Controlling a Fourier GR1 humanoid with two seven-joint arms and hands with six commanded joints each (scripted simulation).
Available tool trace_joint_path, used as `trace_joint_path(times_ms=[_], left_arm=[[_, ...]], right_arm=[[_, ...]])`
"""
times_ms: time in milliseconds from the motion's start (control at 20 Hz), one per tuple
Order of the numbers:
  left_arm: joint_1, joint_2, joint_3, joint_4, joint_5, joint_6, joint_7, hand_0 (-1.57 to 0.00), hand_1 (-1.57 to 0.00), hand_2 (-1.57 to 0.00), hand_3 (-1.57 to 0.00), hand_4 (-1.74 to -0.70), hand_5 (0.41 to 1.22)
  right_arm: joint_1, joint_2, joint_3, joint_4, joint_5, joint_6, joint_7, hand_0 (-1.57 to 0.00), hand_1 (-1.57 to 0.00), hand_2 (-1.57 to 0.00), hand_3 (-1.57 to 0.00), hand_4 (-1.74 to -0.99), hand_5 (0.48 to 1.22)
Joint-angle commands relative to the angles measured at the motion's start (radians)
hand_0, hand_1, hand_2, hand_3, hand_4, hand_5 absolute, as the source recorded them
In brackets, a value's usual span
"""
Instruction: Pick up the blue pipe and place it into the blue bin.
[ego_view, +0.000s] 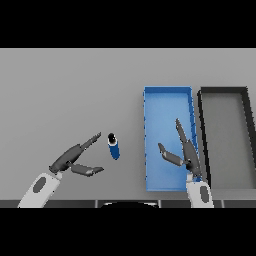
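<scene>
The blue pipe (113, 146) stood on the grey table (65, 95) just left of centre frame, a short cylinder tilted a little, dark open end toward the top; nothing touched it. The left hand (75, 159) sat lower left of the frame, just beside the pipe on its left; fingers straight and spread wide, upper fingers reaching up-right toward the pipe's top, thumb stretched out lower down toward its base; a gap showed between fingertips and pipe; held nothing. The blue bin (168, 92) lay right of centre, a long rectangle running top to bottom of the table, near the pipe but apart from it. The right hand (186, 152) hung over the bin's lower right part; fingers straight and pointing up-frame, thumb splayed out to the left; wide, holding nothing. A dark bin (222, 90) lay at the right edge of the frame, just beside the blue one, same shape and direction.
</scene>
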Motion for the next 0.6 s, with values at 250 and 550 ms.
trace_joint_path(times_ms=[250, 550], left_arm=[[-0.075, -0.137, -0.044, 0.129, -0.028, 0.006, 0.034, 0.0, 0.0, 0.0, 0.0, -1.19, 0.467], [-0.163, -0.227, -0.078, 0.252, -0.094, 0.012, 0.01, 0.0, 0.0, 0.0, 0.0, -1.13, 0.462]], right_arm=[[0.014, 0.003, -0.004, -0.006, -0.002, -0.004, -0.006, 0.0, 0.0, 0.0, 0.0, -1.223, 0.618], [0.022, -0.014, -0.021, 0.0, -0.011, 0.0, -0.005, 0.0, 0.0, 0.0, 0.0, -1.201, 0.605]])
